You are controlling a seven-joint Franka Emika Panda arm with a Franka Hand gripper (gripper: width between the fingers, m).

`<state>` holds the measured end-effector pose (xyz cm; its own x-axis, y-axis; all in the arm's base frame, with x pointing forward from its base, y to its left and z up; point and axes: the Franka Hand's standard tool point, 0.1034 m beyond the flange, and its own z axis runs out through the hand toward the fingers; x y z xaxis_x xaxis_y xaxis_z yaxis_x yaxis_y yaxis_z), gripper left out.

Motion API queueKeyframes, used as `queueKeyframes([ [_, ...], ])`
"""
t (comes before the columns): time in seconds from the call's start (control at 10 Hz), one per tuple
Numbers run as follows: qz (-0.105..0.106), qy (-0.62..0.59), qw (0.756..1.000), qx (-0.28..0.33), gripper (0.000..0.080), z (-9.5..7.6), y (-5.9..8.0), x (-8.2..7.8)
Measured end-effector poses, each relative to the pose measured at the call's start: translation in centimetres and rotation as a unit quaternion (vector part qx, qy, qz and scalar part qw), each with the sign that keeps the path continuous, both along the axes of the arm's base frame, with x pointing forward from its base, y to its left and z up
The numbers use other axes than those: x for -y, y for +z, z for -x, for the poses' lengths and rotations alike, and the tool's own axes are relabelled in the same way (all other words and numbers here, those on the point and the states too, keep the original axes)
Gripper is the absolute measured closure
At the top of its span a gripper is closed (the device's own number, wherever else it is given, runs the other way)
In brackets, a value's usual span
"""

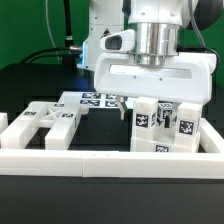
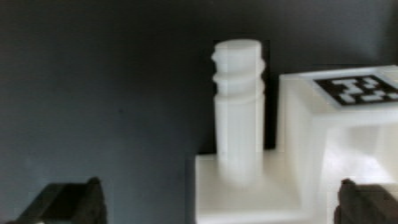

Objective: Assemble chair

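The chair lies in loose white tagged parts. A cut-out frame (image 1: 44, 124) lies flat at the exterior view's left. Several blocky tagged pieces (image 1: 163, 127) stand together at the right. My gripper (image 1: 146, 106) hangs open just above that cluster, holding nothing. In the wrist view a ridged white peg (image 2: 240, 95) stands upright on a white block (image 2: 267, 188) between my spread dark fingertips (image 2: 71, 203), touching neither. My gripper (image 2: 217, 206) is wide open around it. Beside the peg sits a tagged block (image 2: 358, 90).
A long plain white border rail (image 1: 100, 161) runs along the front, with a short side piece (image 1: 3, 123) at the left. The marker board (image 1: 87, 99) lies flat behind the parts. The table surface (image 1: 40, 85) is black.
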<state>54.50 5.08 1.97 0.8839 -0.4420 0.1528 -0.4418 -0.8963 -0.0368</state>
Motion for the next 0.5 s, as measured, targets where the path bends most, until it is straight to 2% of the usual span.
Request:
queueKeyframes([
  [0.4,0.007,0.006,1.0,0.019,0.015,0.3,-0.48,-0.2],
  [0.5,0.007,0.007,1.0,0.018,0.0267,0.32,-0.51,-0.2],
])
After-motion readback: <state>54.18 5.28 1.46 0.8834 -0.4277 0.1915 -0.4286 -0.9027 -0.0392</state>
